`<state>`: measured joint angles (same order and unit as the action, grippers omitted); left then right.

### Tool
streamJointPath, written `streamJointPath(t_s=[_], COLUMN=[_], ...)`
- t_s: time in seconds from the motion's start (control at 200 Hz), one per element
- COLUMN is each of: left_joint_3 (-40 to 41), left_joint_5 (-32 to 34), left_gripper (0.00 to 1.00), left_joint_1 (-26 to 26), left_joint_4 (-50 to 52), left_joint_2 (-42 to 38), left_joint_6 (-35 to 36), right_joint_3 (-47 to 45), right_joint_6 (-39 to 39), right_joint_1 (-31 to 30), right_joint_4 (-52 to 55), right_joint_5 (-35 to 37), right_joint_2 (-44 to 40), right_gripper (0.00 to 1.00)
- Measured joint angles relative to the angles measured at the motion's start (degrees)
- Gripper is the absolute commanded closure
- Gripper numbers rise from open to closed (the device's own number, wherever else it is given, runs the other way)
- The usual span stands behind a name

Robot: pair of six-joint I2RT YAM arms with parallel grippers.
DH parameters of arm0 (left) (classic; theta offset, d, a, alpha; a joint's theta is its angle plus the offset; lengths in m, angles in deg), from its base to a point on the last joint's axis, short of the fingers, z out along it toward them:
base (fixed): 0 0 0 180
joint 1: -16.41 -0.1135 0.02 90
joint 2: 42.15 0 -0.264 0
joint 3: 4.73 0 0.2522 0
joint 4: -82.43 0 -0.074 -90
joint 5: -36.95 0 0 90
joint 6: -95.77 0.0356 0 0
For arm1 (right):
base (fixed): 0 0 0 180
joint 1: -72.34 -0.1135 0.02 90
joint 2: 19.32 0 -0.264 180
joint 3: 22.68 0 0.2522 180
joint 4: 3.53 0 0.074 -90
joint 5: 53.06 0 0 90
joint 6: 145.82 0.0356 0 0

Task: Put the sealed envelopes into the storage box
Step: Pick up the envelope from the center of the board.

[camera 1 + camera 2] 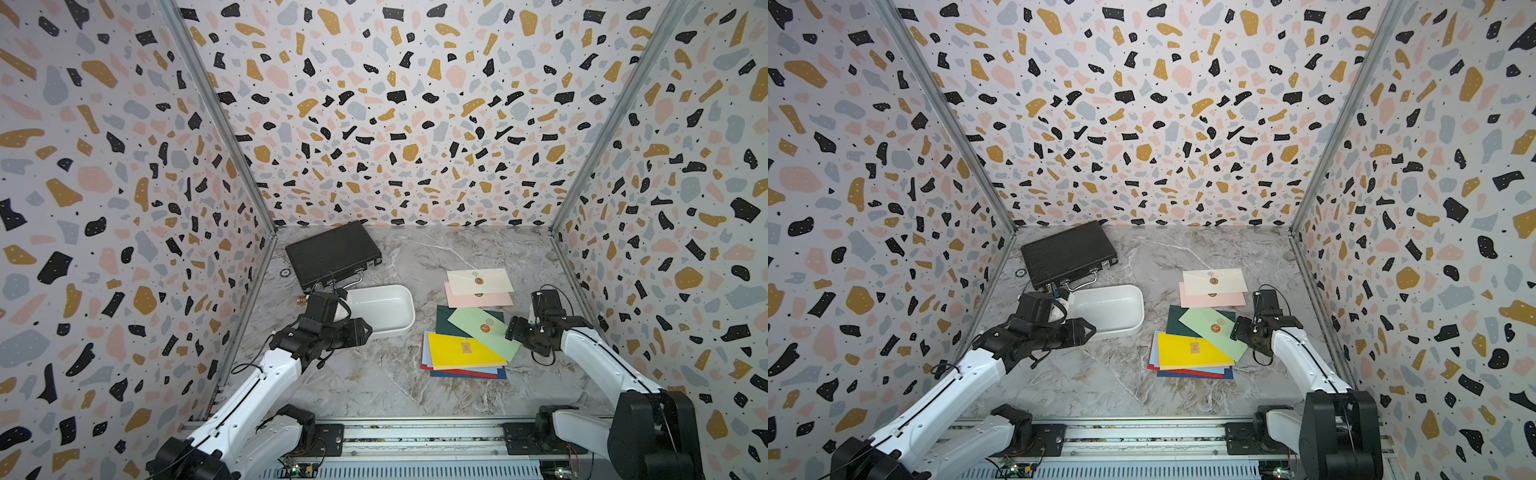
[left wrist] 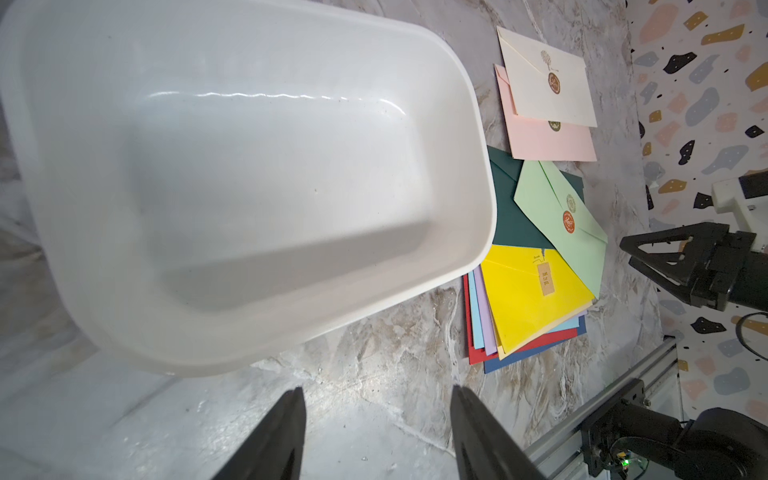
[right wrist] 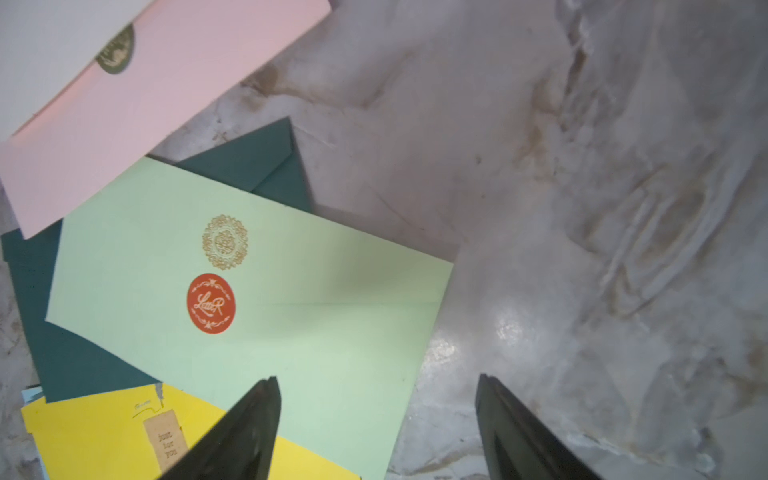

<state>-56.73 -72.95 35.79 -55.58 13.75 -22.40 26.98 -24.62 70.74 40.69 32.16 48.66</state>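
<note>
In the left wrist view we are seeing our left gripper (image 2: 376, 388) spread wide, holding nothing, near the shallow white plastic storage box (image 2: 270, 187). The right wrist view is showing our right gripper (image 3: 377, 377), equally wide, over the light green paper envelope (image 3: 291, 311). The flat colourful sealed envelopes (image 1: 465, 351) are lying on the marble beside the box.

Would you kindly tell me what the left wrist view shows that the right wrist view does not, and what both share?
Only the left wrist view shows the storage box, empty, and the open left gripper. Only the right wrist view looks out between the open jaws of the right gripper, one seen against the light green envelope, the other against bare table. Both show the pink envelope, the dark green envelope, the yellow envelope and that light green one.
</note>
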Motion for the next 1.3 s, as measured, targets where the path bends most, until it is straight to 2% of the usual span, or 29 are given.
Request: streamJointPath(t_s=[0.17,0.586,0.846,1.046,1.256,1.301], left_joint_3=[0.0,0.3,0.5,0.6,0.6,0.6], left_joint_5=[-0.8,-0.6,-0.6,-0.6,-0.5,-0.5], left_gripper=[0.41,0.43,0.44,0.44,0.44,0.44], left_joint_1=[0.3,0.3,0.3,0.3,0.3,0.3], left_joint_4=[0.0,0.0,0.0,0.0,0.1,0.1], left_joint_2=[0.7,0.4,0.4,0.4,0.4,0.4], left_joint_6=[0.0,0.2,0.2,0.1,0.2,0.1], right_joint_3=[-3.5,-7.0,-9.7,-10.8,-10.8,-10.6], right_joint_6=[1.8,6.1,8.3,9.2,9.6,9.5], right_joint_1=[1.4,4.4,5.5,5.5,5.5,5.5], right_joint_4=[-1.9,-12.2,-18.0,-18.4,-17.9,-17.4], right_joint_5=[-4.3,-13.5,-17.9,-20.1,-21.6,-21.7], right_joint_2=[0.3,1.8,1.9,1.2,-4.1,-5.4], right_gripper=[0.22,0.33,0.56,0.82,1.00,1.00])
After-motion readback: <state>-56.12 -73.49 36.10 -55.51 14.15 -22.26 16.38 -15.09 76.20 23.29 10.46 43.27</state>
